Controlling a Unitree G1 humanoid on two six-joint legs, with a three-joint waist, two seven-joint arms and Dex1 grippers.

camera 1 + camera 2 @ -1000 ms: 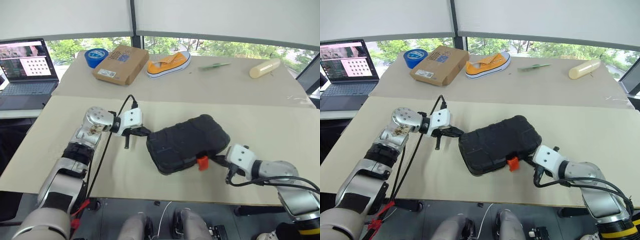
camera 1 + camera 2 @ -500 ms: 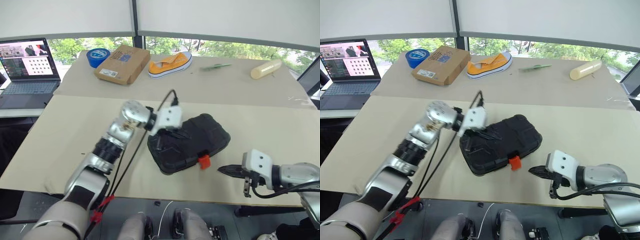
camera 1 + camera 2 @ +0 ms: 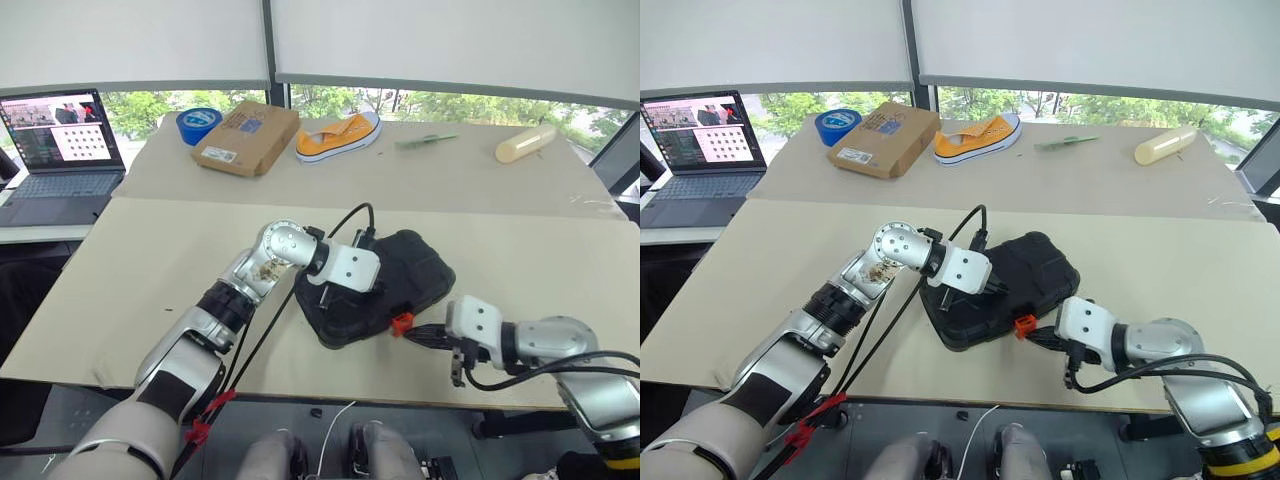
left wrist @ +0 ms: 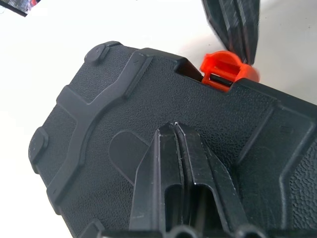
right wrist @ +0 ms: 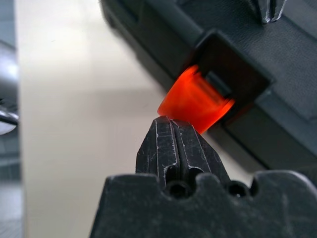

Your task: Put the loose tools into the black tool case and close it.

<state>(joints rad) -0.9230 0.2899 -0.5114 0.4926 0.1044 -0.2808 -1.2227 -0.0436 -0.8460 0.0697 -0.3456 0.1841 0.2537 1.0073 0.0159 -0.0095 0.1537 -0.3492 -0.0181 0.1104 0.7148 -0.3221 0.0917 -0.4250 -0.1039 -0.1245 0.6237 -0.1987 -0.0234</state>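
- Head views: the black tool case lies lid-down-shut near the front edge of the table, a little right of its middle. No loose tools are out on the tabletop, so by my read we're at the closing step.
- The left gripper sits on top of the case's ribbed shell, over its left half, looking like it's pinning the lid down.
- The right gripper comes in low along the front edge, its tip right at the orange latch.
- Left wrist view: the left fingers are pressed together, holding nothing, their tips against the lid's textured surface. The latch sticks up proud of its notch, apparently not snapped home.
- Right wrist view: the right gripper's fingers are closed flat against each other, empty, their tip touching the underside of the latch, or very nearly.
- Next call, as I judge it: a firm push with that closed tip to swing the latch into its recess, while the left arm bears down so the case doesn't skid away across the table.
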